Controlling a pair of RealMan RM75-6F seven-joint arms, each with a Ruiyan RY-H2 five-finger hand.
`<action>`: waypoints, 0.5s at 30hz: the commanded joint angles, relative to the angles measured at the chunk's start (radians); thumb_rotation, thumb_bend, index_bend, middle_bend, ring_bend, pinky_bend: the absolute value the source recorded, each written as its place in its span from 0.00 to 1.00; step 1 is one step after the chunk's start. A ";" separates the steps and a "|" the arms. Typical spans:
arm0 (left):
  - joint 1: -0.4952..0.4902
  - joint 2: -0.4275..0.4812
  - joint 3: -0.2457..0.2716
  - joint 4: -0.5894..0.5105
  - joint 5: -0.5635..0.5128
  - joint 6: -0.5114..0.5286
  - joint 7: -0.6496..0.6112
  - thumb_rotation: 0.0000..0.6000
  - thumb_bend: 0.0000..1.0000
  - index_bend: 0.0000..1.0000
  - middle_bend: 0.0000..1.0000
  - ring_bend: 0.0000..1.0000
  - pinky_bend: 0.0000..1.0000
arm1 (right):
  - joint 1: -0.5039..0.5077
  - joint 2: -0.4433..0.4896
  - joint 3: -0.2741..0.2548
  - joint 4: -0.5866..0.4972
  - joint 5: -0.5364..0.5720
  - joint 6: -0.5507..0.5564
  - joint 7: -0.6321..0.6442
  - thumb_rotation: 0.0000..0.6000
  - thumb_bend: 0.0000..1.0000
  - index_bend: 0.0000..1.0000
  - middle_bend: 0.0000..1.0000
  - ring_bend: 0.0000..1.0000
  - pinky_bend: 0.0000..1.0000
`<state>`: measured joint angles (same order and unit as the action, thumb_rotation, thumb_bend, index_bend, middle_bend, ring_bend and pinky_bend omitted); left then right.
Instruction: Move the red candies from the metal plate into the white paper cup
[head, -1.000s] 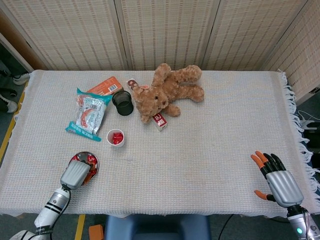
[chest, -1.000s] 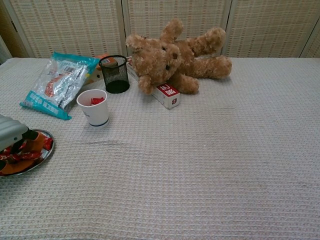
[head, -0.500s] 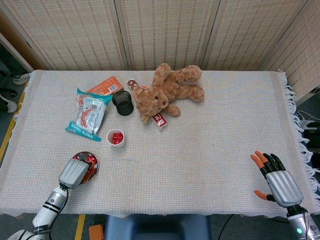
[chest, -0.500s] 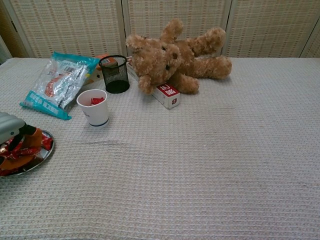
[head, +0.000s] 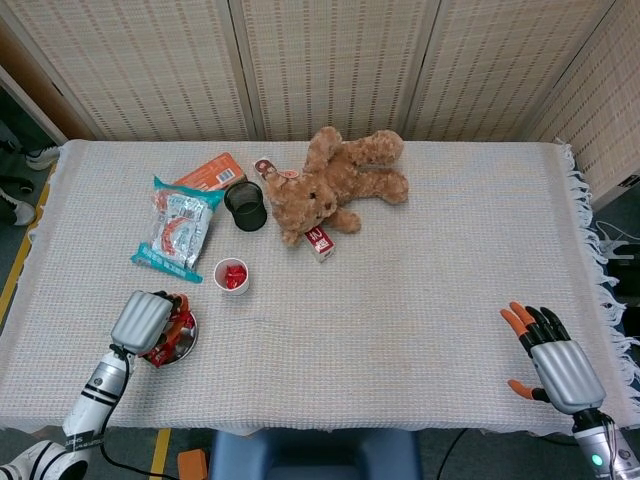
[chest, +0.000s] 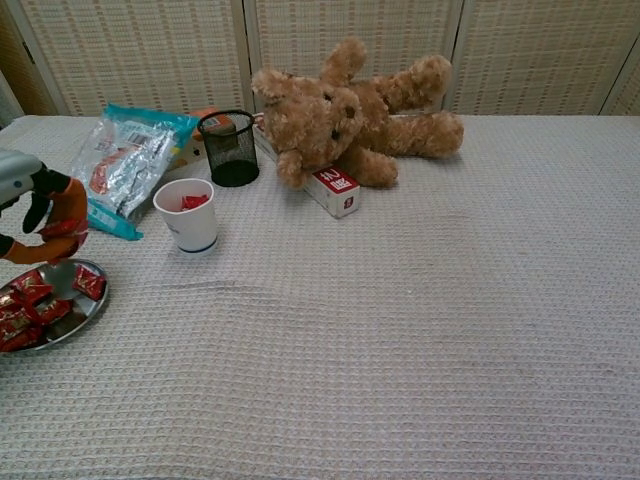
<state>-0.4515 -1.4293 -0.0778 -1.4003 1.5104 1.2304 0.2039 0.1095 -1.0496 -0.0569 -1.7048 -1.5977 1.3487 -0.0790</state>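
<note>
1. brown teddy bear lying at the table's far middle, a small red-and-white box at its front.
2. teal snack bag flat at far left, near a black mesh cup.
3. right hand held still above the near right corner, fingers spread, holding nothing.
4. left hand raised above the metal plate, pinching a red candy between orange fingertips.
5. round, shiny plate at the near left edge, red candies in crinkled wrappers heaped inside, pointing every which way.
6. white paper cup upright just beyond the plate, mouth up, red candy inside.
</note>
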 joint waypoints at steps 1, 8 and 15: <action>-0.039 0.004 -0.039 -0.034 -0.006 -0.015 0.008 1.00 0.43 0.58 0.64 0.62 1.00 | 0.001 -0.001 0.000 0.000 0.001 -0.001 -0.002 1.00 0.05 0.00 0.00 0.00 0.00; -0.150 -0.062 -0.119 -0.006 -0.051 -0.101 0.056 1.00 0.43 0.58 0.64 0.62 1.00 | -0.001 0.001 0.003 0.000 0.005 0.004 0.002 1.00 0.05 0.00 0.00 0.00 0.00; -0.243 -0.174 -0.156 0.117 -0.080 -0.153 0.068 1.00 0.43 0.58 0.64 0.62 1.00 | -0.004 0.003 0.009 0.004 0.022 0.005 0.004 1.00 0.05 0.00 0.00 0.00 0.00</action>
<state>-0.6649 -1.5685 -0.2209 -1.3239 1.4381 1.0938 0.2708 0.1061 -1.0471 -0.0484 -1.7009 -1.5770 1.3540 -0.0749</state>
